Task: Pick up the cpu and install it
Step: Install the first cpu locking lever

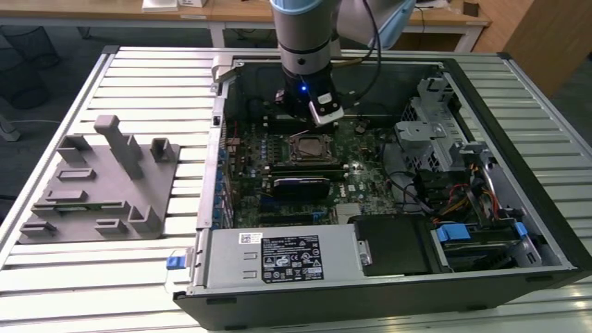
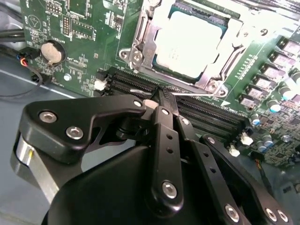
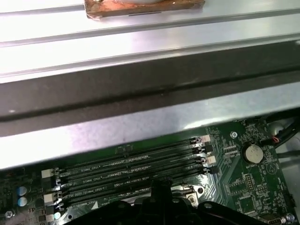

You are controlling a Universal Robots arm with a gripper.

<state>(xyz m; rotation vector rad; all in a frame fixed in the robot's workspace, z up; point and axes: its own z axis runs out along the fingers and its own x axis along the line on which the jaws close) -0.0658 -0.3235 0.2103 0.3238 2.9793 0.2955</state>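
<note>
Your arm is reaching straight down into the open computer case (image 1: 518,208), its gripper (image 2: 161,96) clenched on nothing above the memory slots (image 3: 131,171), while the cpu (image 2: 190,42) is sitting in its socket just beside them, and the case is lying on a slatted metal table (image 1: 138,76) near the grey plastic block (image 1: 97,187).

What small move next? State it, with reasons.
Probably lift the claw straight up a little: the pale silver square cpu already lies inside the metal socket frame, and the claw's tip hangs close over the black memory slots beside it.
</note>
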